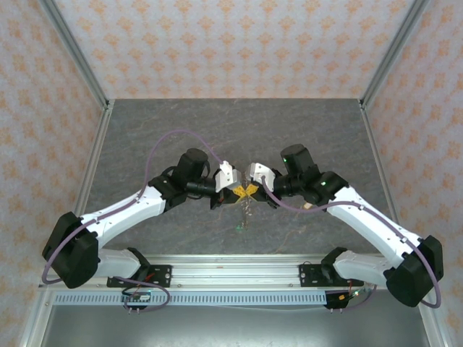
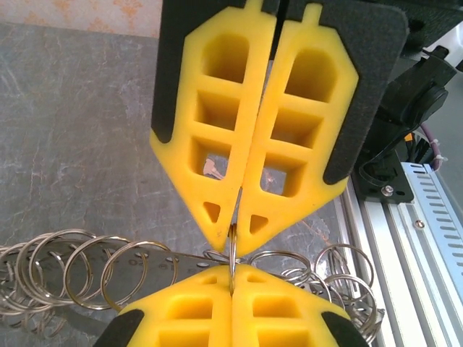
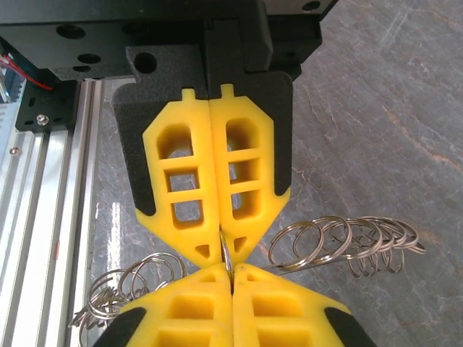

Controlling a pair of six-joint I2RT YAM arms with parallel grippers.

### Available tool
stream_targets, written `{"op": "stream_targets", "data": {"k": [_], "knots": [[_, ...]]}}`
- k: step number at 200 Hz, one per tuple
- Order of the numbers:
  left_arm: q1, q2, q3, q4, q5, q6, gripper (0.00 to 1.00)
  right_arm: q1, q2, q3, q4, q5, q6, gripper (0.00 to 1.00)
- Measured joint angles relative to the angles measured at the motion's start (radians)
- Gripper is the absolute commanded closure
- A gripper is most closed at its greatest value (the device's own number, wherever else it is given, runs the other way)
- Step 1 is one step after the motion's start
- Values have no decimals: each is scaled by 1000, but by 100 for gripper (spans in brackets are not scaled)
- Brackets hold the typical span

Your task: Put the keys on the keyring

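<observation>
Near the middle of the mottled grey, stone-look worktop (image 1: 166,137), slightly toward its near edge, the left gripper (image 2: 232,278) and right gripper (image 3: 231,272) meet tip to tip. Both pairs of yellow, hollow-celled fingers are pinched tight on one thin wire loop of the keyring (image 3: 340,246). Its overlapping silver rings fan out to either side, and a small green tag (image 1: 239,228) lies toward the near edge.
</observation>
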Motion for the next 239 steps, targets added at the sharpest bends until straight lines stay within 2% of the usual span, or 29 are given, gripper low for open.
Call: {"op": "stream_targets", "data": {"k": [28,119,129,135,140,198,239], "knots": [[1,0,0,-5,-23,5,90,-1,33,39,-37,5,6,100],[-1,2,30,-29,-78,32,88,37,112,200,-217,114,12,100],[-1,3,31,-29,-78,31,91,39,112,206,-225,119,16,100],[-1,4,32,-29,-77,31,96,39,113,208,-228,122,16,100],[-1,4,32,-29,-77,31,100,41,113,210,-232,126,16,99],[-1,4,19,3,-54,3,100,35,97,197,-229,126,16,84],[0,2,4,34,-15,-23,100,-10,76,139,-198,63,33,81]]}}
